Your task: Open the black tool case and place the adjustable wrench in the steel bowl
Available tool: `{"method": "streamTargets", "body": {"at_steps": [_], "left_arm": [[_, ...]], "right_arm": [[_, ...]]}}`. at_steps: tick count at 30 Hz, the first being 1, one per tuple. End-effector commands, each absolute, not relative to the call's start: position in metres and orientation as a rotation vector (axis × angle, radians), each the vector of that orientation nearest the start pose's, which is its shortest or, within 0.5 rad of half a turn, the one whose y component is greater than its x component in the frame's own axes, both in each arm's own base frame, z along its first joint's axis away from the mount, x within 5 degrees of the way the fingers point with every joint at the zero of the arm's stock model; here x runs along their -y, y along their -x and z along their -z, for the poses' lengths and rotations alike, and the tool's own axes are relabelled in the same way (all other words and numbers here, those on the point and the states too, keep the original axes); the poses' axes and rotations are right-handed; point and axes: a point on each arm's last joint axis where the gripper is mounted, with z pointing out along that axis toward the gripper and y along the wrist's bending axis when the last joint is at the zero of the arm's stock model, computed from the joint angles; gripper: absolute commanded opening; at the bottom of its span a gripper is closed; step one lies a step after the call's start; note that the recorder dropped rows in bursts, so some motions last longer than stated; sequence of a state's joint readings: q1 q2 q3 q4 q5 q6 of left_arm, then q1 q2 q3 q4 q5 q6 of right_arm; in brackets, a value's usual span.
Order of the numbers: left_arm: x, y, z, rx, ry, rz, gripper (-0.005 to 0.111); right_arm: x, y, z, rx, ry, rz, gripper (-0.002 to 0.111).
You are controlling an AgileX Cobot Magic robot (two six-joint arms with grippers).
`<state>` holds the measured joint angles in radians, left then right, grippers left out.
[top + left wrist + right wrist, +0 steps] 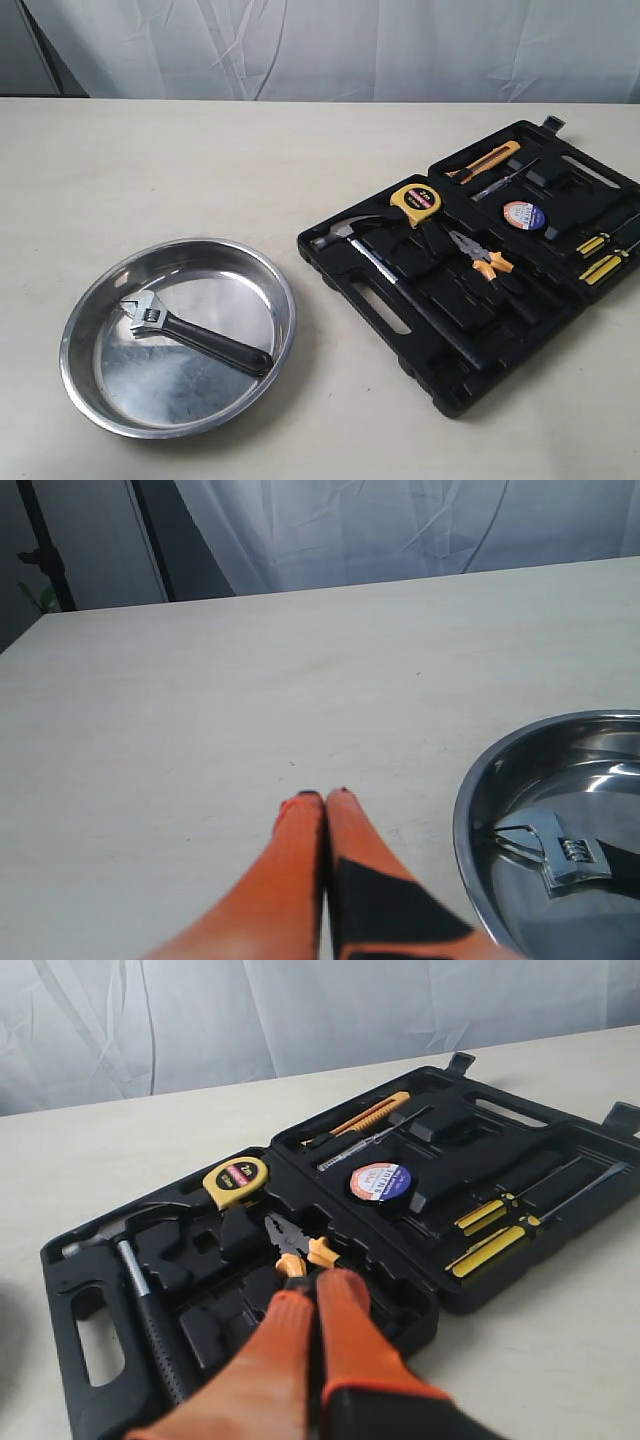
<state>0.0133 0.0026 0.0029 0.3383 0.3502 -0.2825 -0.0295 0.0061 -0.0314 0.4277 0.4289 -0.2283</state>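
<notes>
The black tool case (480, 265) lies open and flat on the right of the table, also seen in the right wrist view (330, 1230). The adjustable wrench (195, 335), silver head and black handle, lies inside the steel bowl (85, 385) at the front left; its head (560, 850) shows in the left wrist view inside the bowl (475, 825). My left gripper (323, 798) is shut and empty above bare table beside the bowl. My right gripper (318, 1288) is shut and empty over the case's near edge. Neither arm shows in the exterior view.
In the case lie a claw hammer (345, 238), a yellow tape measure (416, 200), orange-handled pliers (482, 262), an orange utility knife (487, 160), a roll of tape (523, 215) and yellow-handled screwdrivers (602, 262). A white curtain hangs behind the table.
</notes>
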Motion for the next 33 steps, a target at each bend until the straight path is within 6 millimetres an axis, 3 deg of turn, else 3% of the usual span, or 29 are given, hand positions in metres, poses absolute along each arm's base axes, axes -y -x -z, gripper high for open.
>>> {"method": "streamTargets", "body": {"at_steps": [1, 33], "left_arm": [[-0.0111, -0.0532, -0.1842, -1.806, 0.063, -0.138, 0.0], [-0.0111, -0.0532, -0.1842, -1.806, 0.063, -0.138, 0.0]], "right_arm": [[-0.014, -0.051, -0.1875, -1.848, -0.063, -0.252, 0.0], [-0.014, -0.051, -0.1874, -1.848, -0.064, -0.252, 0.0]]}}
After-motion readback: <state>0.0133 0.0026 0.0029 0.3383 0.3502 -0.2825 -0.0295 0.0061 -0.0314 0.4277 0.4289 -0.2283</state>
